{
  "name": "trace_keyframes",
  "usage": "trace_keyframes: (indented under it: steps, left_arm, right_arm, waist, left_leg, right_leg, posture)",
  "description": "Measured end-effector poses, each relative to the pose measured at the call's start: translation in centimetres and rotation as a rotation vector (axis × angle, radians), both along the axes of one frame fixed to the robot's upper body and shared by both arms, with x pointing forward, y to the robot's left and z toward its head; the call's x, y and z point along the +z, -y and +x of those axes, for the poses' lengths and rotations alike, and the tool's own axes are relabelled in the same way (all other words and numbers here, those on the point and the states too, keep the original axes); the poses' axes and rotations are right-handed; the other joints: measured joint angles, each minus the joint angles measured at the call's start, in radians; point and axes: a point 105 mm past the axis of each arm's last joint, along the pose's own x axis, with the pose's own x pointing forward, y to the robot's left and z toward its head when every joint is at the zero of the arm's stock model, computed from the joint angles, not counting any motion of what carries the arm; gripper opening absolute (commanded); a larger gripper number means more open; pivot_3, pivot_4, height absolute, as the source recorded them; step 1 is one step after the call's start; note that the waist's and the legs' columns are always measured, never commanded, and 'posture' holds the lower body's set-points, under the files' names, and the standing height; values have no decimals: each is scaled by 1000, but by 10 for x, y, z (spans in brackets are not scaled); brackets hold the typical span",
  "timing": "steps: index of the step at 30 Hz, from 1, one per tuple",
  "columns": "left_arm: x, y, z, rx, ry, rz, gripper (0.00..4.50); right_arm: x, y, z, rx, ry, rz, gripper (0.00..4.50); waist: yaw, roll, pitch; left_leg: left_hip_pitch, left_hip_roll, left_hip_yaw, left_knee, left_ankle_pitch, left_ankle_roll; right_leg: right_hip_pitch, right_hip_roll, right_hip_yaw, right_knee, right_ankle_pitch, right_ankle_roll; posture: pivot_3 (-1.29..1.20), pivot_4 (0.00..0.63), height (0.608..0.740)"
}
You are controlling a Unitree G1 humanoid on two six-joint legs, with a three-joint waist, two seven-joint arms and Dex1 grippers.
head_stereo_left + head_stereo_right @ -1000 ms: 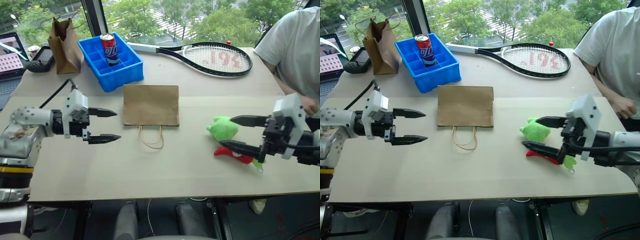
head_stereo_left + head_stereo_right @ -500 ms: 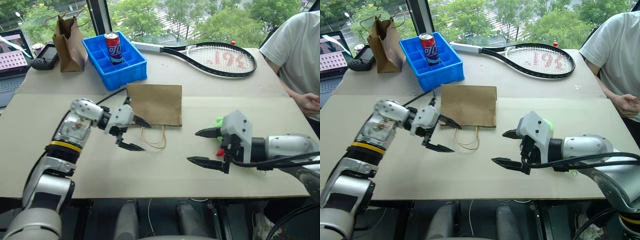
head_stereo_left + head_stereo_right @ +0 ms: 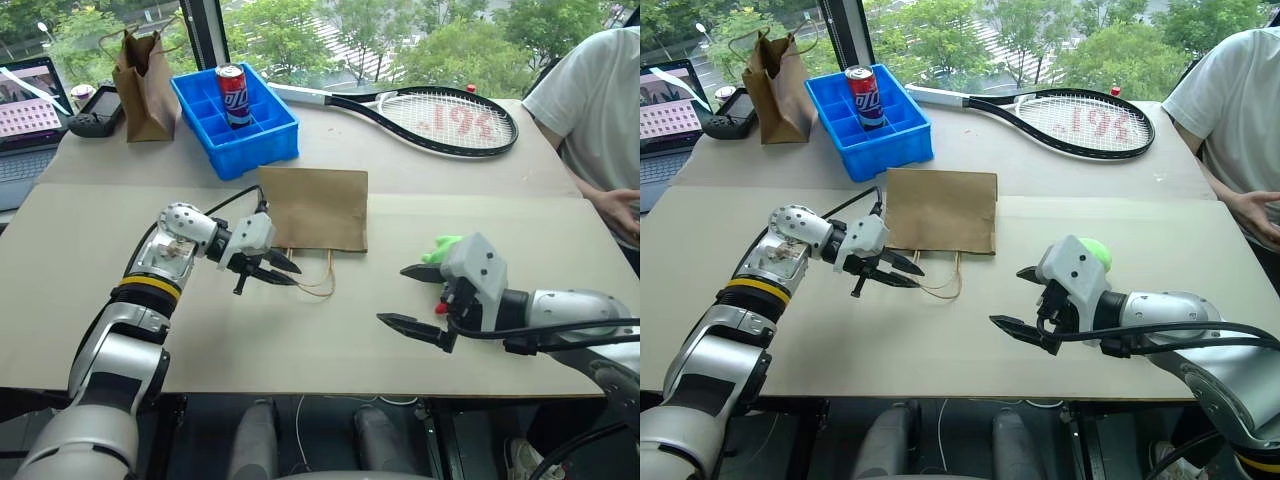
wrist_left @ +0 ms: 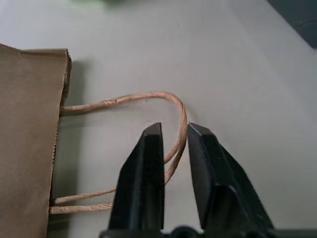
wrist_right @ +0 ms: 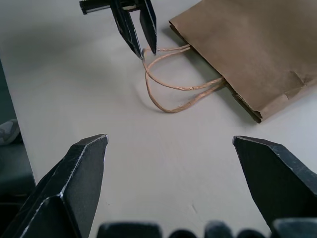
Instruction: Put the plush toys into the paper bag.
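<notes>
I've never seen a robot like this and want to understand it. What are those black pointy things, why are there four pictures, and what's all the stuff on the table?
The black pointy things are the robot's jaws, its hands. Two pictures come from cameras in its head, looking down at the pale table. Two come from little cameras on its wrists, looking along the jaws.

The left gripper is closing its jaws on a thin looped twine handle of the flat, wide light-brown paper bag. The right gripper is wide open and holds nothing. Behind it peek a light-green plush ball and a bit of a red plush toy.

Farther back are a blue plastic tray with a red drink can, a black tennis racket and a darker, taller paper bag. A person in a white shirt sits beside the table.
</notes>
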Motion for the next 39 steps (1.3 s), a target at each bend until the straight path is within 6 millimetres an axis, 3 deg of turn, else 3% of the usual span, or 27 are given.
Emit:
trace_keyframes:
  steps: [8, 11, 16, 22, 25, 30, 37, 39]
  left_arm:
    - [18, 4, -9, -28, -44, -47, 77]
    - [19, 8, -8, -28, -40, -61, 696]
    - [7, 1, -3, -21, 24, 12, 2487]
    - [-7, 5, -1, -42, 51, 45, 2487]
    - [-14, 4, 0, -38, 60, 58, 1797]
    - [-27, 0, 2, -35, 55, 73, 64]
    - [-12, 3, 3, -5, -13, 0, 64]
    - [1, 5, 1, 5, -64, -50, 64]
  right_arm:
    - [-1, 2, 1, -12, 8, -11, 4500]
    - [-1, 3, 2, -18, 12, -18, 4500]
    - [-3, 5, 5, -35, 17, -24, 4500]
    - [-3, 5, 7, -42, 24, -23, 4500]
    - [-3, 5, 7, -44, 25, -23, 4500]
    - [-3, 5, 8, -50, 29, -22, 4500]
    - [-4, 6, 8, -62, 27, -18, 4500]
    - [-5, 6, 7, -63, 21, -17, 4500]
  waist:
    - [2, 0, 0]
    - [3, 0, 0]
    - [4, 0, 0]
    - [5, 0, 0]
    - [5, 0, 0]
    - [4, 0, 0]
    - [4, 0, 0]
    - [3, 0, 0]
  left_leg:
    - [0, 0, -1, 2, 0, 0]
    - [-2, 0, -2, 5, 0, 0]
    - [-2, 0, -2, 6, 0, 0]
    - [-3, 0, -2, 7, 0, 0]
    - [-3, 0, -2, 7, 0, 0]
    - [-3, 0, -3, 7, 0, 0]
    - [-4, 0, -3, 7, 0, 0]
    - [-4, 0, -3, 8, 0, 0]
  right_leg:
    - [1, 0, -2, 0, 0, 0]
    - [1, 0, -2, 1, 0, 0]
    - [1, 0, -2, 1, 0, 0]
    - [1, 0, -3, 1, 0, 0]
    - [1, 0, -3, 1, 0, 0]
    - [1, 0, -3, 1, 0, 0]
    - [1, 0, -3, 1, 0, 0]
    - [1, 0, -3, 2, 0, 0]
  posture:
    - [0, 150, 740]
    - [0, 150, 740]
    - [0, 150, 740]
    - [0, 150, 740]
    - [0, 150, 740]
    - [0, 150, 740]
    - [0, 150, 740]
    - [0, 150, 740]
